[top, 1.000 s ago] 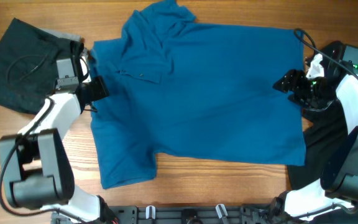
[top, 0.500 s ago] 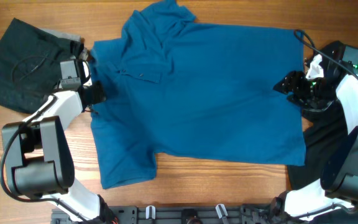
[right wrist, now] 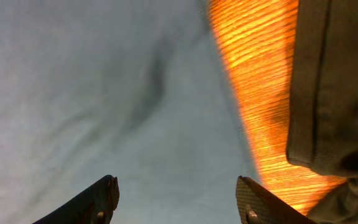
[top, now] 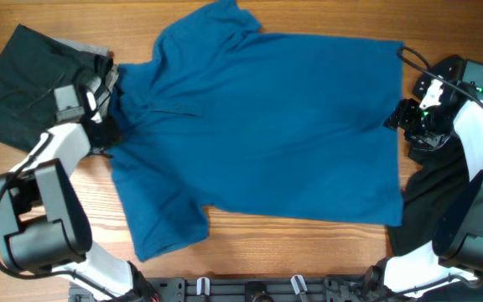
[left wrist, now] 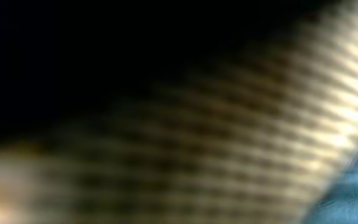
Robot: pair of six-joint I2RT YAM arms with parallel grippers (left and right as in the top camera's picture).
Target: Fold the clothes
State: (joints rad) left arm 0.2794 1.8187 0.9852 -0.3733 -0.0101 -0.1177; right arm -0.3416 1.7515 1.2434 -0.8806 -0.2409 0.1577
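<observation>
Robotics lab bench — brown wood-grain tabletop (top: 309,252), white-and-black left arm (top: 53,155) and right arm (top: 480,138) on a black base rail (top: 250,289).

Overhead view: fixed above, facing straight down, far enough to take in a wide stretch of surface (top: 309,17) and the full blue shirt (top: 267,126). Right wrist view: close, facing down past its own fingers (right wrist: 92,200) (set apart at the frame's bottom edge) onto the shirt's edge, a strip of surface and a dark garment (right wrist: 334,81); the overhead shares this ground at its right side. Left wrist view: too near, wholly blurred; only a blue sliver (left wrist: 353,202) reads.
</observation>
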